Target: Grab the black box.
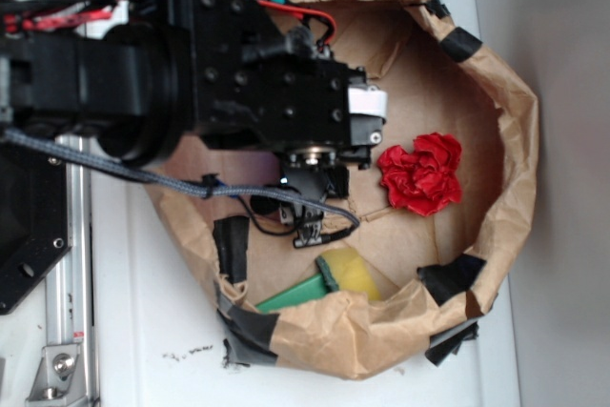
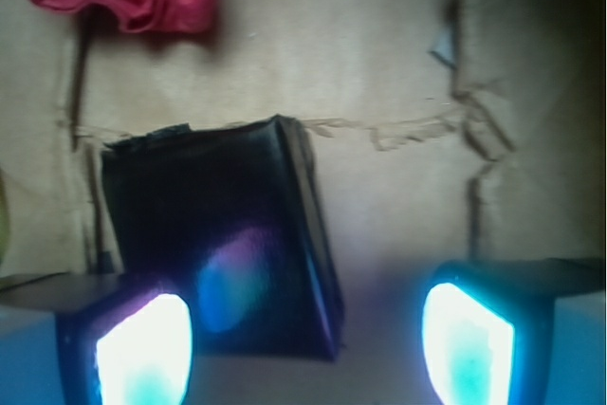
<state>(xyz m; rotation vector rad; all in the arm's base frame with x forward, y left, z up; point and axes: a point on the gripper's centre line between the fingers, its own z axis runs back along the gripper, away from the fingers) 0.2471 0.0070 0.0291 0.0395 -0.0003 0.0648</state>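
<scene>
In the wrist view the black box (image 2: 223,234) lies off-centre between the spread pads of the claw (image 2: 303,343), crowding the left-hand pad (image 2: 142,348).

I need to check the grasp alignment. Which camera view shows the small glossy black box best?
The wrist view: the small glossy black box shows clearly on the brown paper floor, lying between the open gripper fingertips, nearer the left-of-frame one. In the exterior view the arm hides the box, so I cannot make it out there.
</scene>
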